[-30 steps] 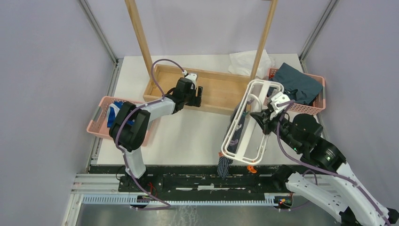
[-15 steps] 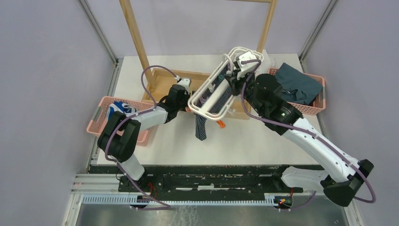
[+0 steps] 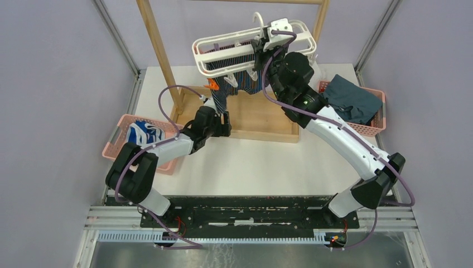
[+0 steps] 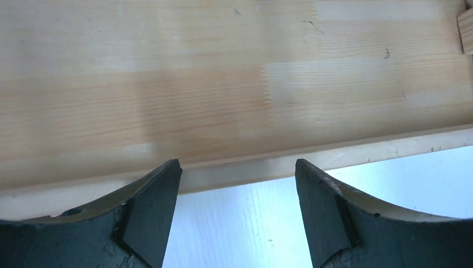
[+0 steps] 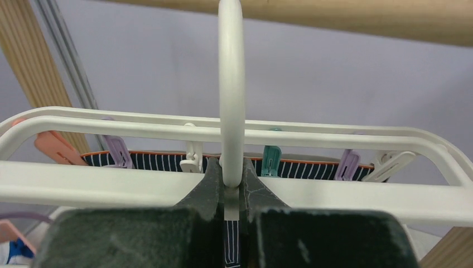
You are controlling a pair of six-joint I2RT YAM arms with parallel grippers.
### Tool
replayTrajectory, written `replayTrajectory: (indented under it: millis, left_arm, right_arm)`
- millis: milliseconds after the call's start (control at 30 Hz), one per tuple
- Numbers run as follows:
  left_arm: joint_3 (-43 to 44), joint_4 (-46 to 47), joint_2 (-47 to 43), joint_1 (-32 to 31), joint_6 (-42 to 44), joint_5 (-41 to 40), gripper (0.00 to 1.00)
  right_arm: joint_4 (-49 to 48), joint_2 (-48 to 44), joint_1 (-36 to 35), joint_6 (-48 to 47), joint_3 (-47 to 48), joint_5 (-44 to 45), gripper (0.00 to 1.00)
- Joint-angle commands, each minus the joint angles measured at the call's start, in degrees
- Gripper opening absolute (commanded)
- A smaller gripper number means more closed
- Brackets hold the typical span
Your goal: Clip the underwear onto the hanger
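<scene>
— Where is the underwear (image 3: 228,92)?
— Clipped under the hanger (image 5: 334,196), raised high. The right gripper (image 5: 231,187) pinches its hook.
— The left gripper (image 4: 237,173)?
— Fingers apart, holding nothing, at the wooden tray (image 4: 223,84) rim.

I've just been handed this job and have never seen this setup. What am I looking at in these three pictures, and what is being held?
Two robot arms are bolted at the near edge of a white table. The wide picture looks down from above and behind them; the other two come from cameras on each wrist. The right pincer is shut on the hook of the hanger, a white frame with clips, raised near the tall wooden rack. The underwear, dark with pinstripes, hangs from its clips. The left pincer is open and empty over the edge of a wooden tray. The pink basket on the left holds a blue-and-white garment; the pink basket on the right holds a teal cloth.
</scene>
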State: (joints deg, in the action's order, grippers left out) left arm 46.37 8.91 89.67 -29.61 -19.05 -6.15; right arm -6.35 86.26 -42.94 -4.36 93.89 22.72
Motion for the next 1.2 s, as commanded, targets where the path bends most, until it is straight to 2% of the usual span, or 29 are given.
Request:
replayTrajectory:
  millis: [0,300,700,1167]
  left_arm:
    - [-2.4,-3.5,-4.4,-0.1,-5.3,-3.5,0.83]
    - [-4.2,-2.2,-5.9,-0.1,-6.4,-3.9,0.85]
    - [-4.7,-1.5,-6.0,-0.1,-6.9,-2.4,0.85]
    - [-4.7,-1.4,-6.3,-0.1,-7.1,-0.7,0.85]
  right_arm:
    - [-12.5,2.1,0.4,0.8,9.3,2.9,0.00]
    - [-11.7,10.3,0.2,3.0,21.1,4.1,0.00]
    - [-12.6,20.3,-1.1,-4.6,32.3,12.5,0.00]
    - [-10.0,30.3,-0.9,-9.5,45.1,15.0,0.01]
